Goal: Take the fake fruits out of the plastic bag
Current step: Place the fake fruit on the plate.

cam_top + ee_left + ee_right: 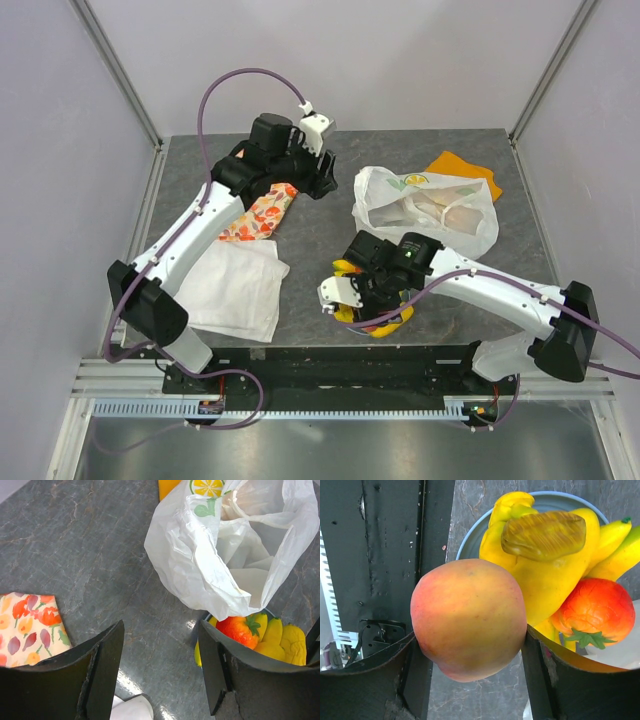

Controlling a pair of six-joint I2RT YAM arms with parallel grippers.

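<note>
One glossy orange-pink plastic peach point(468, 625) sits clamped in the right gripper point(470, 640) beside the round light-blue plate point(552, 500) — left gripper point(160, 630) agape.

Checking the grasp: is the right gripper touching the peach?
Touching. The right wrist view shows the peach wedged between the two fingers of the right gripper, with no gap on either side.

White arms point(190, 235), blk joints point(270, 135); purple cables point(240, 72)
</note>
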